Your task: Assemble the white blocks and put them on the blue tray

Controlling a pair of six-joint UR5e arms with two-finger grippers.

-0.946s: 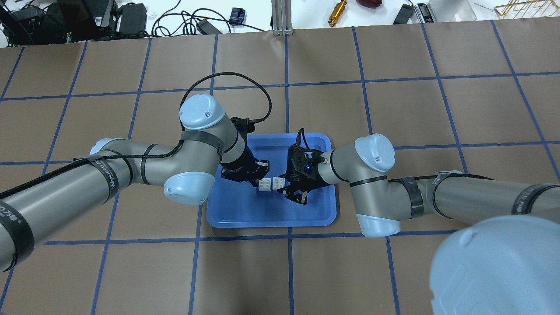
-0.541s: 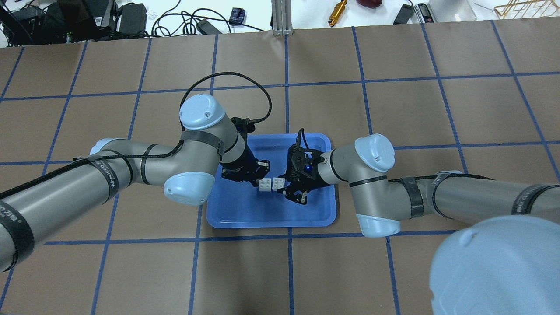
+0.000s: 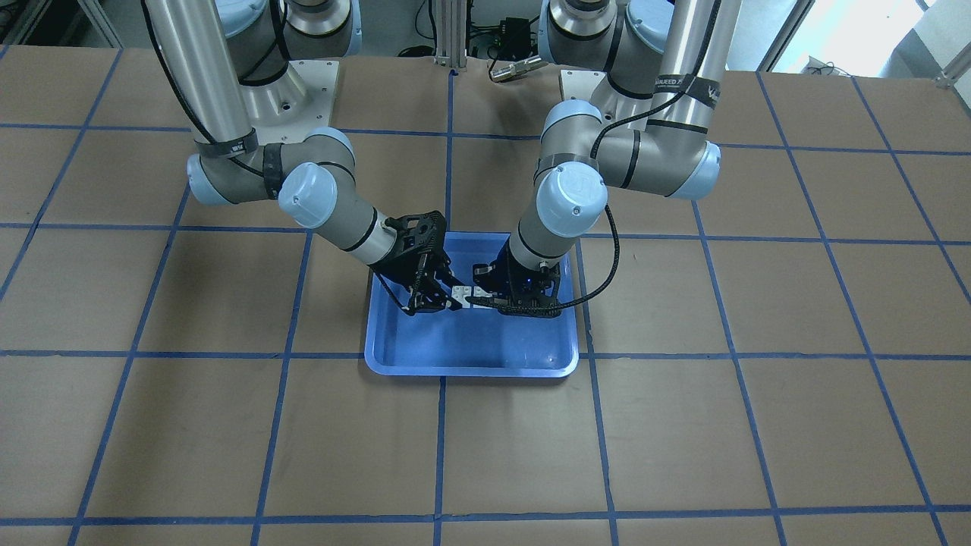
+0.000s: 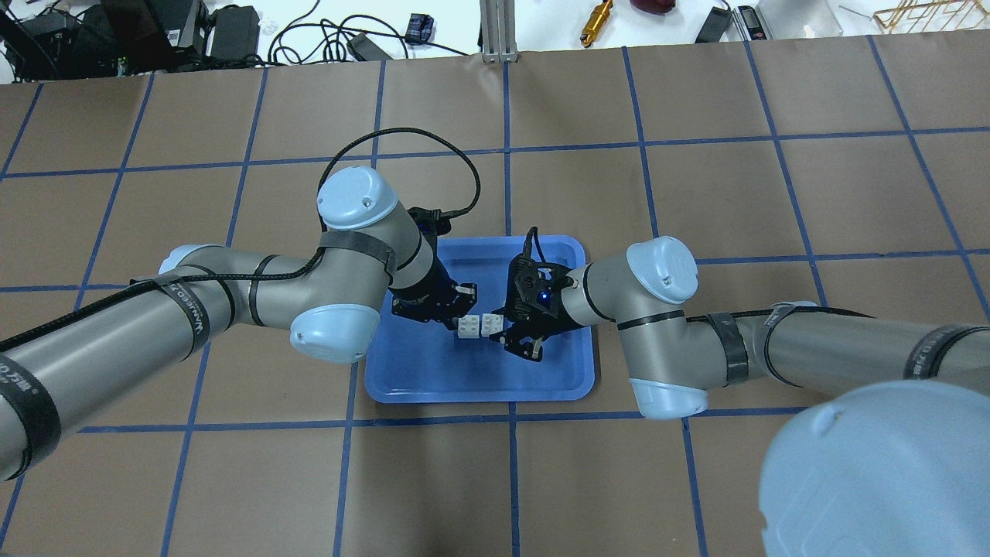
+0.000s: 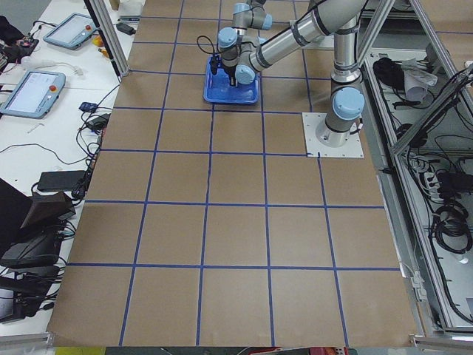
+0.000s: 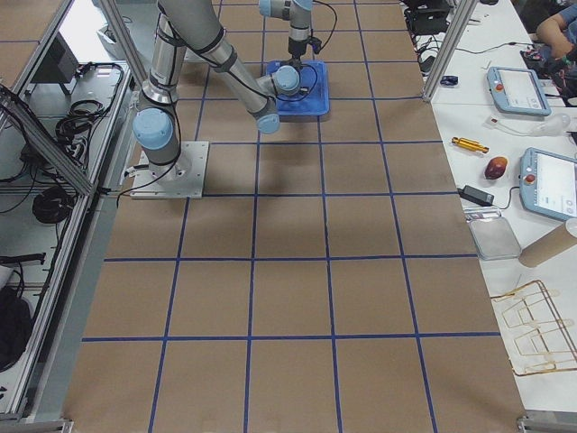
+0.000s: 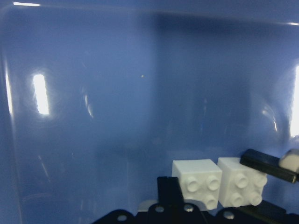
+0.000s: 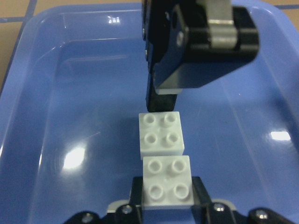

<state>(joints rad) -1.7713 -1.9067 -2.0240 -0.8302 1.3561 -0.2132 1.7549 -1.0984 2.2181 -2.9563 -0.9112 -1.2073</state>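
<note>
Overhead exterior for the layout: note the first white block [image 4: 469, 327] at the left gripper [image 4: 462, 319], fingers shut beside it, and the second white block [image 4: 492, 324] pinched in the right gripper [image 4: 501, 331], side by side, studs up, over the floor of the blue tray [image 4: 410, 379], well in from every edge of the tabletop. From the right wrist, only a thin seam between the two, touching or just apart: cannot tell; cannot tell either whether resting on the tray floor or held just above it. Not yet joined, by that reading: level beside each other rather than stacked. Probably best to raise one block clear, carry it over the other, square its underside to all four studs, then press straight down while bracing the lower block; no twisting, no sideways shove, given the risk of slipping a small smooth brick out of so slight a pinch. Loosen only once seated, one gripper first. Underneath, brown covering [image 4: 696, 193] ruled into squares by blue tape lines. Beyond the operators' edge, cables [image 4: 309, 31], a brass-coloured cylinder [image 4: 597, 22] and an upright metal post [image 4: 499, 27]; on white benches along that same edge, teach pendants [image 6: 518, 90] and a wire rack [image 6: 532, 329].
</note>
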